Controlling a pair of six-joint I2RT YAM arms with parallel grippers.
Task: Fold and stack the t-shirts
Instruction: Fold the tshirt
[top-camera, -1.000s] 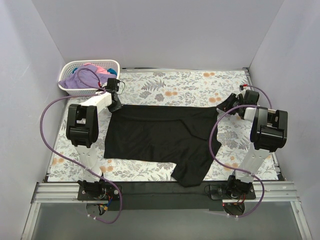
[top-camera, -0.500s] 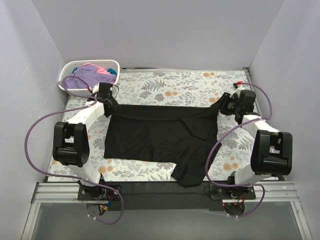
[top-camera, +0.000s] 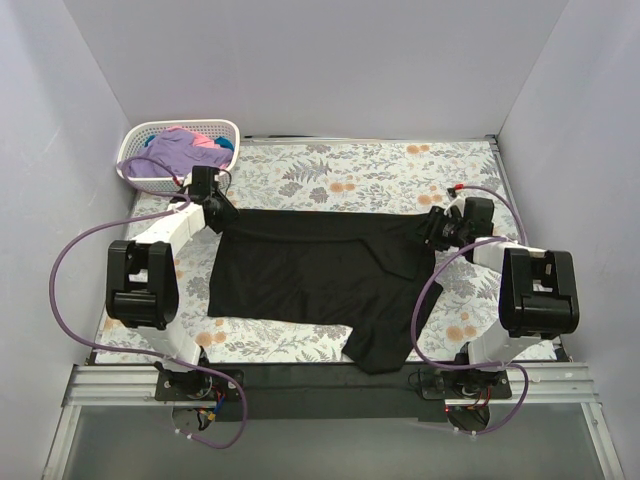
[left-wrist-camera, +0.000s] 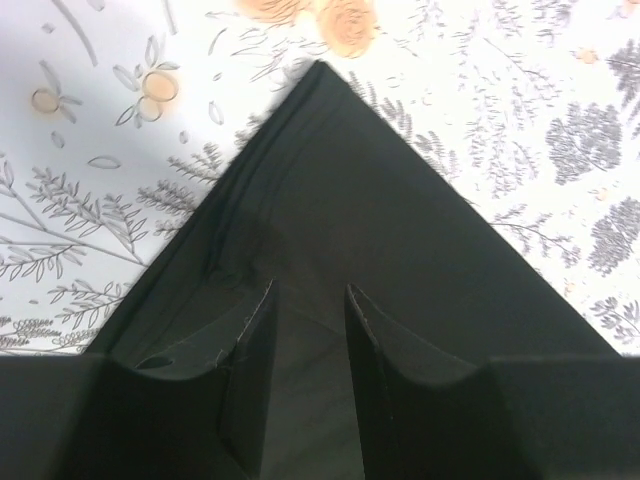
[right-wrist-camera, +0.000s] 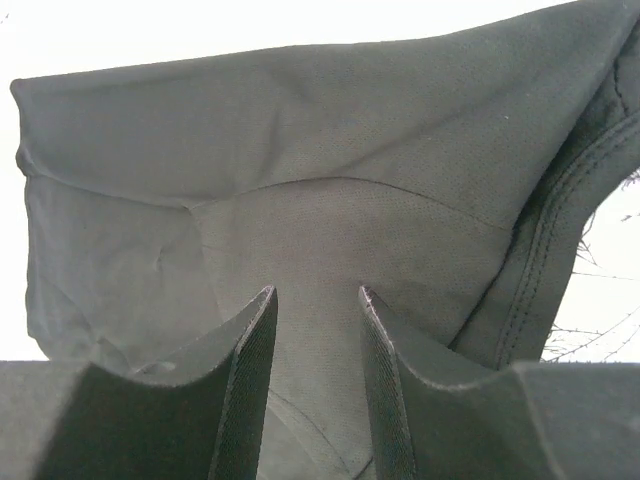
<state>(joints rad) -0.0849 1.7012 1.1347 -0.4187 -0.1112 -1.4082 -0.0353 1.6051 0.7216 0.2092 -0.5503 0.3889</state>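
Note:
A black t-shirt (top-camera: 310, 275) lies spread flat on the floral table, with one part folded over on its right and a flap hanging toward the near edge. My left gripper (top-camera: 222, 214) is at its far left corner, open, with the cloth corner (left-wrist-camera: 330, 180) below and ahead of the fingers (left-wrist-camera: 255, 340). My right gripper (top-camera: 433, 228) is at the far right corner, open, low over the cloth (right-wrist-camera: 330, 150), its fingers (right-wrist-camera: 378, 340) astride a seam. Lavender (top-camera: 170, 152), pink (top-camera: 205, 140) and teal tees sit bunched in the basket.
A white lattice basket (top-camera: 137, 178) stands at the far left corner of the floral table (top-camera: 380, 170). Grey walls close in the left, back and right sides. Purple cables loop beside both arms. A black rail (top-camera: 300, 378) runs along the near edge.
My right gripper has moved left and down onto the shirt's far right corner. My left arm has risen a little; its gripper stays at the far left corner. The shirt lies much as before.

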